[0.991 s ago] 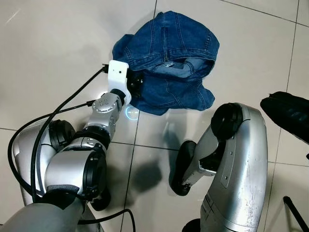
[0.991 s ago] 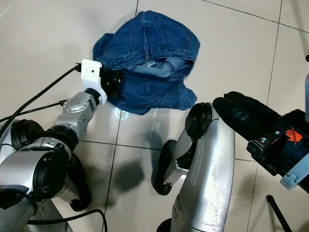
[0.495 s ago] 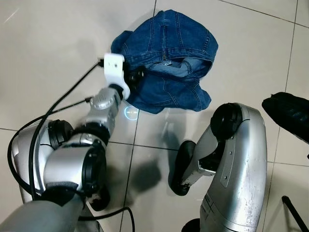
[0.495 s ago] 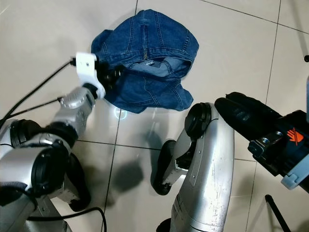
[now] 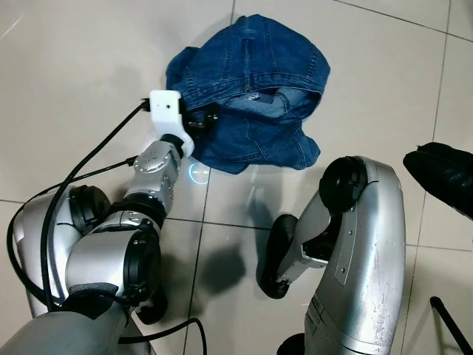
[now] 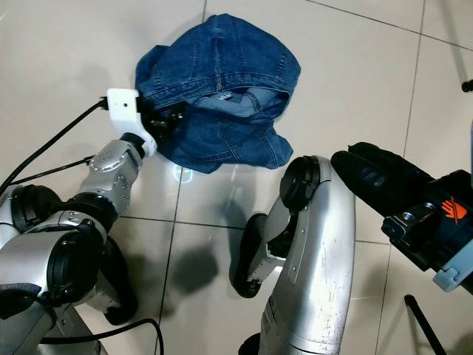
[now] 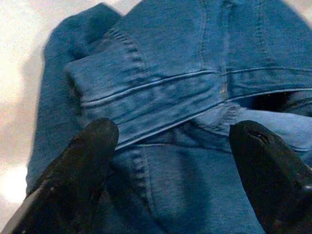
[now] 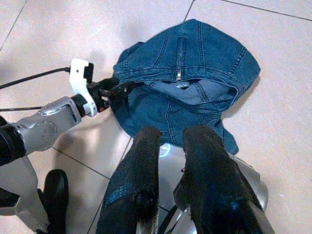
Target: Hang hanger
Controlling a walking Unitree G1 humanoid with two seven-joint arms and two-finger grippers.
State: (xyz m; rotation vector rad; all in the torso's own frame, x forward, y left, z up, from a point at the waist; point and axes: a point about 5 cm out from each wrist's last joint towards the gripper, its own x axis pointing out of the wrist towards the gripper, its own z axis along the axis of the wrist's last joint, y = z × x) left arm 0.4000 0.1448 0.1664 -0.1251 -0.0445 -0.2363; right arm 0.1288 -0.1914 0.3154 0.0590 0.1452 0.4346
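Standing by the denim heap, the first thing nearest the robot is its right gripper (image 8: 168, 146), held back over its own silver knee (image 5: 362, 244), well short of the jeans (image 5: 251, 96), its two black fingers (image 8: 139, 161) nearly together with only a thin gap and nothing between them. Farther out, the left gripper (image 7: 170, 141) is right at the near-left edge of the crumpled blue jeans, clearly the nearer arm. Its fingers are spread wide and straddle a doubled fold of waistband seam, which runs crosswise between the two tips, so the fabric lies straight ahead of and between the fingertips; whether they touch the cloth I cannot tell. The heap stretches away from that gripper across the pale floor tile (image 5: 89, 66), zipper fly toward the far side. I see no hanger anywhere; what lies there is the denim alone. Set against a moment ago, the left wrist's white camera block (image 5: 165, 111) has edged leftward along the heap's near edge and the cloth's left lobe looks pulled a little that way, while the right arm has kept its place.
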